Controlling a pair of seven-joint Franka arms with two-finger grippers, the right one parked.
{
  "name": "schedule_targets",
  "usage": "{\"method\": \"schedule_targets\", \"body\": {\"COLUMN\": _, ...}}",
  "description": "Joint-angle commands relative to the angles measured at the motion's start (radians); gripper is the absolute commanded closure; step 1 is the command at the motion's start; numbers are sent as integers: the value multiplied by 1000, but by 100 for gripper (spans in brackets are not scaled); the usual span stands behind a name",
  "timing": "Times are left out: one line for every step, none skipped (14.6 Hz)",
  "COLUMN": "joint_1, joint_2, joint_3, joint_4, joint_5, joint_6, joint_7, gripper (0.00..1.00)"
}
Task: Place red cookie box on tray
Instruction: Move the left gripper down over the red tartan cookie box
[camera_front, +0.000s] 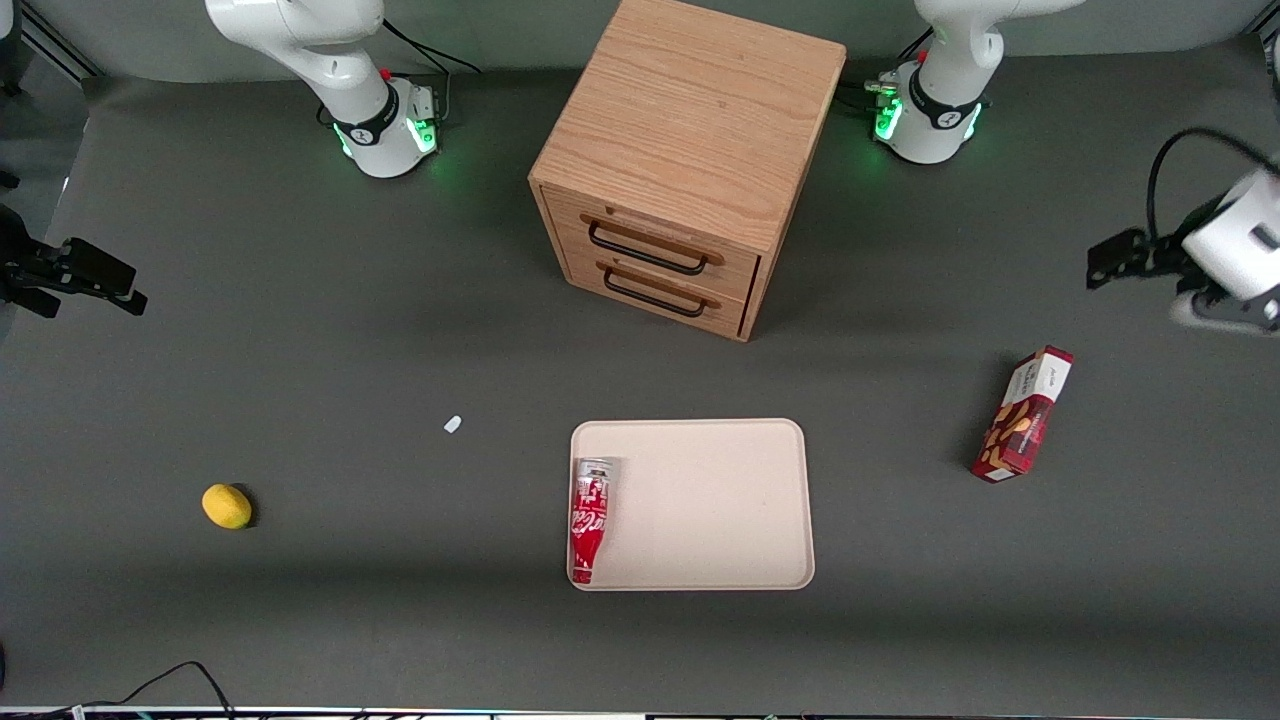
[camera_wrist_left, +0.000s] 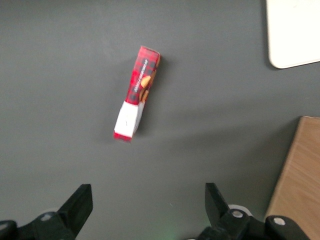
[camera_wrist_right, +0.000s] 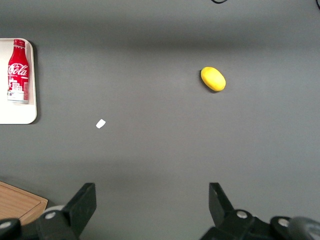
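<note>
Where lettering can be read, it is the white Coca-Cola script on the red cola bottle-can (camera_front: 590, 518), lying on its side along the tray's edge toward the parked arm's end; the right wrist view shows that script plainest.

Red cookie box (camera_front: 1022, 415): slim dark-red carton, white end panel, tan cookie pictures; small print on the white panel, not legible. Lies on the grey table (camera_front: 300, 330), well apart from the tray, at about 2 o'clock from it in the front view, toward the working arm's end.

Tray (camera_front: 720, 500): beige, rounded corners, low rim; holds only the bottle-can. Nearer the front camera than the wooden drawer cabinet (camera_front: 680, 160).

Gripper (camera_wrist_left: 147, 210): left arm's, fingers (camera_wrist_left: 79, 205) spread wide, holding nothing, touching nothing. Hangs over the table near the box, at about 1 o'clock from it in the front view.

Lemon (camera_front: 227, 506) and a small white scrap (camera_front: 453, 424): toward the parked arm's end; seen in the front and right wrist views only. The left wrist view alone shows the box from directly above, with a tray corner and a cabinet edge.
</note>
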Motion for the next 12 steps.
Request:
{"method": "schedule_targets", "body": {"joint_1": 6, "joint_2": 58, "joint_3": -5, "joint_4": -83, "joint_5": 46, "joint_6": 159, "joint_7": 76, "gripper": 0}}
{"method": "schedule_targets", "body": {"joint_1": 8, "joint_2": 71, "joint_3": -5, "joint_4": -125, "joint_5": 61, "joint_6": 237, "joint_7": 98, "gripper": 0}}
{"method": "schedule_targets", "body": {"joint_1": 9, "joint_2": 88, "joint_3": 0, "joint_4": -166, "joint_5": 71, "joint_6": 314, "joint_7": 122, "gripper": 0}}
{"method": "schedule_targets", "body": {"joint_1": 11, "joint_2": 108, "joint_3": 3, "joint_4": -198, "joint_5": 72, "joint_6": 382, "joint_7": 145, "gripper": 0}}
{"method": "schedule_targets", "body": {"joint_1": 11, "joint_2": 125, "joint_3": 5, "joint_4": -229, "joint_5": 72, "joint_6": 443, "joint_7": 168, "gripper": 0}}
{"method": "schedule_targets", "body": {"joint_1": 9, "joint_2": 140, "joint_3": 5, "joint_4": -252, "joint_5": 72, "joint_6": 488, "joint_7": 181, "gripper": 0}}
{"method": "schedule_targets", "body": {"joint_1": 9, "joint_2": 157, "joint_3": 6, "joint_4": -269, "joint_5": 74, "joint_6": 531, "joint_7": 200, "gripper": 0}}
{"method": "schedule_targets", "body": {"joint_1": 9, "joint_2": 177, "joint_3": 12, "joint_4": -295, "joint_5": 74, "joint_6": 580, "joint_7": 239, "gripper": 0}}
{"method": "schedule_targets", "body": {"joint_1": 8, "joint_2": 196, "joint_3": 32, "joint_4": -321, "joint_5": 74, "joint_6": 635, "joint_7": 275, "gripper": 0}}
{"method": "schedule_targets", "body": {"joint_1": 3, "joint_2": 212, "joint_3": 46, "joint_4": -343, "joint_5": 74, "joint_6": 683, "joint_7": 302, "gripper": 0}}
{"method": "schedule_targets", "body": {"joint_1": 3, "joint_2": 232, "joint_3": 52, "joint_4": -358, "joint_5": 74, "joint_6": 712, "joint_7": 317, "gripper": 0}}
{"method": "schedule_targets", "body": {"joint_1": 3, "joint_2": 245, "joint_3": 52, "joint_4": -369, "joint_5": 74, "joint_6": 732, "joint_7": 320, "gripper": 0}}
